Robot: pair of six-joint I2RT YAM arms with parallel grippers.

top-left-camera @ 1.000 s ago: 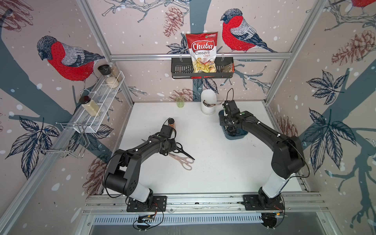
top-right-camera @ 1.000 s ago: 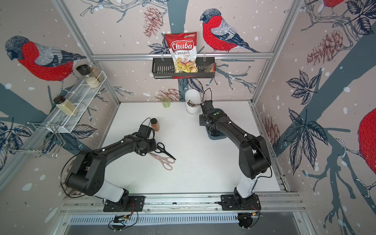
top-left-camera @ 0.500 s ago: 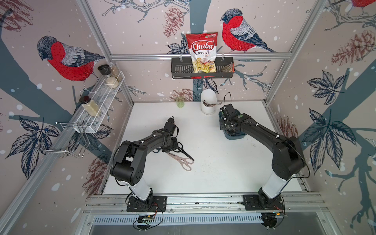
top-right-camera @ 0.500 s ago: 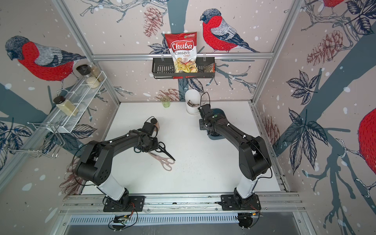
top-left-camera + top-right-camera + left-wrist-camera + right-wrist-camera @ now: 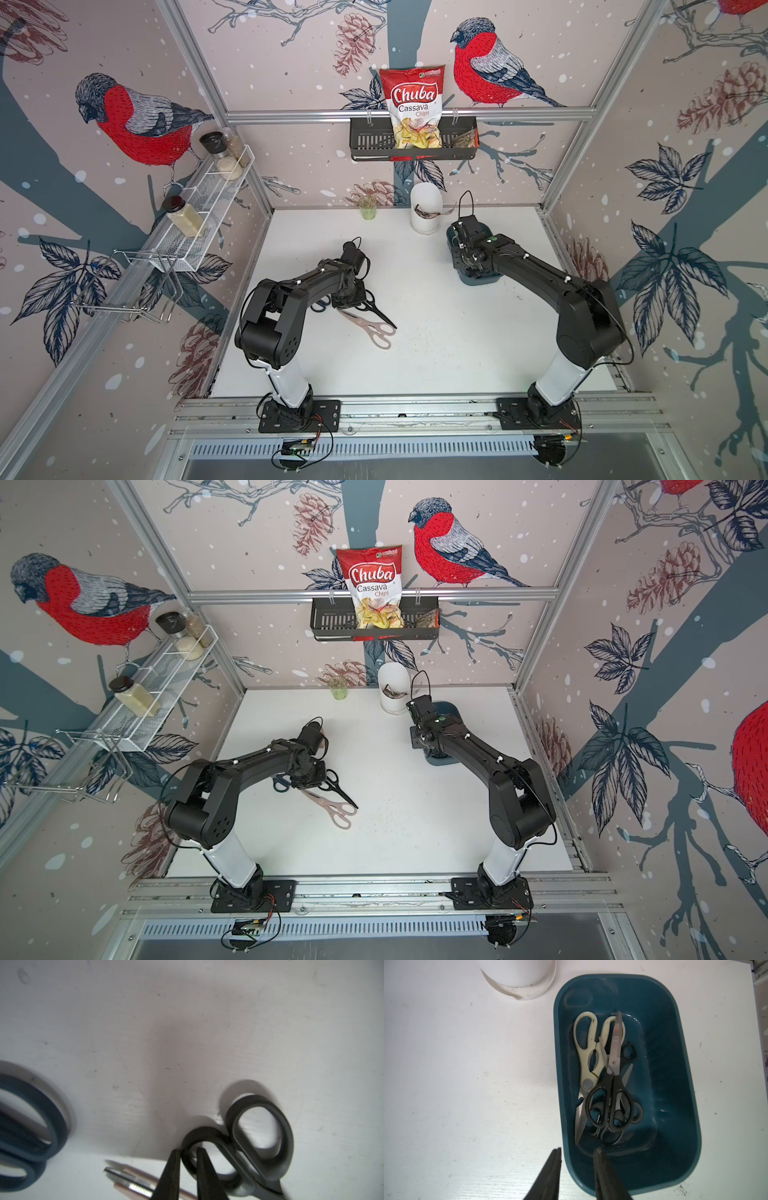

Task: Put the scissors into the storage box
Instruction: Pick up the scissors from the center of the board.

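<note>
**Single-loop hold on black scissors: swing, snag and collision risks**

My left hand (image 5: 187,1149) is gripping the black-handled steel scissors (image 5: 287,1140) by the smaller handle loop only. One finger (image 5: 170,1174) is outside the rim and the other is inside it. The pair lies flat on the white tabletop (image 5: 436,340), well apart from the dark teal-blue rectangular plastic storage box (image 5: 675,1064).

Findings, as judgement:
- The hold is at the far end from the blades. On lifting, the blades will probably drop and swing, or the pair may open at the pivot and twist out of a narrow pinch.
- The pale pink-handled steel shears (image 5: 365,326) lie against the black pair. I cannot tell which is on top, so a lift may drag them. The dark blue-handled scissors (image 5: 56,1126) lie clear.
- The box holds cream-handled shears (image 5: 588,1059) and a heap of black pairs. A dangling pair could catch on the wall or come to rest propped on the heap.
- My right hand (image 5: 577,1150) hangs over one end of the box with its fingers apart and empty. It would obstruct my left arm's approach.
</note>
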